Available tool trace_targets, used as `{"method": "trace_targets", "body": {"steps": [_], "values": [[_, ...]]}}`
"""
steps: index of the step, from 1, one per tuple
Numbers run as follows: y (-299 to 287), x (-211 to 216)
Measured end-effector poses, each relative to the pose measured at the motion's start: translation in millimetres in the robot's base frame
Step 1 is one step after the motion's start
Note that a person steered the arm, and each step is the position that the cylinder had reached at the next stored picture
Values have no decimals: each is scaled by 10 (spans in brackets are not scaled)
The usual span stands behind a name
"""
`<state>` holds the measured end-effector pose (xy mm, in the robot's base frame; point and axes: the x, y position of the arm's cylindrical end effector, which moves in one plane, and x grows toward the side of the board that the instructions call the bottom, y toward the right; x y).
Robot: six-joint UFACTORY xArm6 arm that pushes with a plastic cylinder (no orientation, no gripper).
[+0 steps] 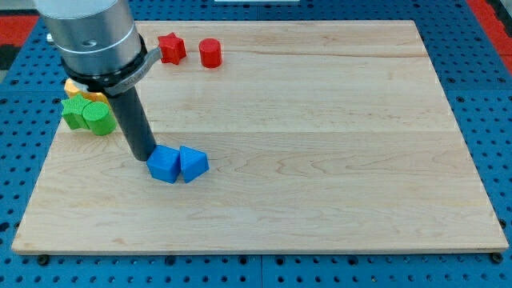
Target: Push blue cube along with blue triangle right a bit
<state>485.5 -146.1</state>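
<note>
Sitting nearest the view's bottom, on the left half of the wooden board (320,160), the blue cube (165,165) and the blue triangle (193,163) are lying side by side and touching, the triangle on the cube's right. My tip (145,155) is resting against the cube's upper-left corner, on the view's left of both blocks, so tip, cube and triangle are forming a short row. Having no jaws (the arm is ending in a plain dark rod), it is holding nothing; it is only pressing at the cube's side.

Farther up, at the board's left edge, two green blocks (88,115) are crowding together, the right one looking round. Just behind them a yellow-orange block (82,89) is peeking out, mostly hidden by the arm's metal housing (90,36).

Farthest, near the view's top, a red star (170,48) and a red cylinder (210,53) are standing close together but apart.
</note>
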Motion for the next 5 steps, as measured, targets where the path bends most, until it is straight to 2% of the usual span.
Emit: {"method": "trace_targets", "body": {"steps": [2, 3, 5], "values": [[1061, 0], [1218, -18], [934, -448]]}}
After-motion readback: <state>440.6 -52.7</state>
